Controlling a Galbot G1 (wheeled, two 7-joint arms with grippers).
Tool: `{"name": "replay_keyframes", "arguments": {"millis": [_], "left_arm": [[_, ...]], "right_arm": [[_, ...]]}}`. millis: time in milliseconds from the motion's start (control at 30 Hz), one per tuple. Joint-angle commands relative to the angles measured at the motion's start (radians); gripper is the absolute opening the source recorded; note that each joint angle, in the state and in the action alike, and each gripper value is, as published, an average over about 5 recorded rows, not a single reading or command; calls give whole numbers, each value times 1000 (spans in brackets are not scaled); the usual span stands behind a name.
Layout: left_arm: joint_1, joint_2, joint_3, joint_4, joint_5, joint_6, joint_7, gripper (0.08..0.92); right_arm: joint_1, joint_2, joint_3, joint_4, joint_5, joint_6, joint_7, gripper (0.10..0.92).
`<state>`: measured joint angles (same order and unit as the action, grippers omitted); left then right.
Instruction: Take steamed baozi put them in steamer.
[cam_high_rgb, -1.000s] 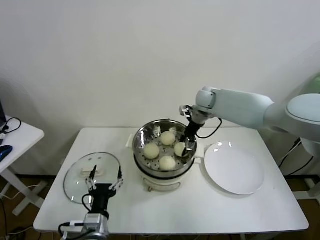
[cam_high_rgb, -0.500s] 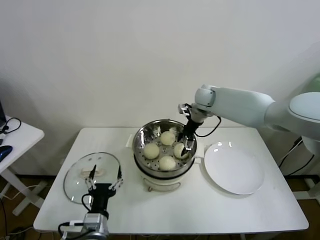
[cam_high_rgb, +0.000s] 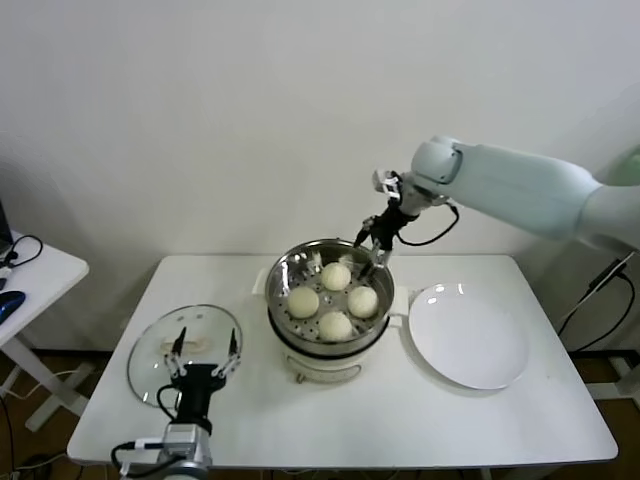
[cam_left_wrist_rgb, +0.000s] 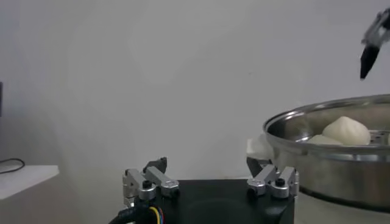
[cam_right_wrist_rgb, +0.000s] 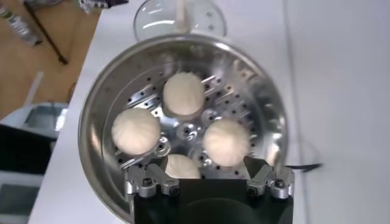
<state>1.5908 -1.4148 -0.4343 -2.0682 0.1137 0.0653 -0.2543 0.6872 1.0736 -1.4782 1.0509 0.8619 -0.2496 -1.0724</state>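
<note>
Several cream-white baozi lie in the shiny steamer (cam_high_rgb: 283, 270) at the table's middle: one at the back (cam_high_rgb: 336, 276), one left (cam_high_rgb: 303, 301), one right (cam_high_rgb: 362, 301), one in front (cam_high_rgb: 335, 325). My right gripper (cam_high_rgb: 372, 246) is open and empty, raised above the steamer's back right rim. Its wrist view looks down on the steamer (cam_right_wrist_rgb: 91, 122) and the buns (cam_right_wrist_rgb: 183, 94), with the gripper (cam_right_wrist_rgb: 204, 165) holding nothing. My left gripper (cam_high_rgb: 208, 345) is open and empty, held well above the table at the front left by the glass lid. Its wrist view (cam_left_wrist_rgb: 207, 165) shows the steamer's side (cam_left_wrist_rgb: 329, 164).
A round glass lid (cam_high_rgb: 160, 350) lies flat on the table's left. A bare white plate (cam_high_rgb: 468, 335) lies right of the steamer. The steamer sits on a white cooker base (cam_high_rgb: 325, 365). A small side table (cam_high_rgb: 30, 275) stands at the far left.
My right gripper has let go of the right-hand bun, lifted out of the steamer and moved up and back. That bun stays in the basket. The left arm has barely moved.
</note>
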Motion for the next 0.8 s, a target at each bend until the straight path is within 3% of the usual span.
{"name": "replay_keyframes", "arguments": {"millis": [33,300,500,667,800], "left_arm": [[4,9,-39,14,4,-30,-2,823],[0,9,-46,8,35,-84,14,823],[-12,4,-45,5,46,-88,13,823],[-9,4,-57,2,37,-95,33,823],[-5,4,-73,-2,18,-113,70,823]], "right_arm": [[-29,-261,201,196,-73,5,105,823],[-243,-504,420,329,-180,60,309,823],[-621,-626,806,386,-252,114,391,823],[-945,-646,1106,414,-293,186,501,823],[-1288,-562,1485,459,-335,211,569,823]]}}
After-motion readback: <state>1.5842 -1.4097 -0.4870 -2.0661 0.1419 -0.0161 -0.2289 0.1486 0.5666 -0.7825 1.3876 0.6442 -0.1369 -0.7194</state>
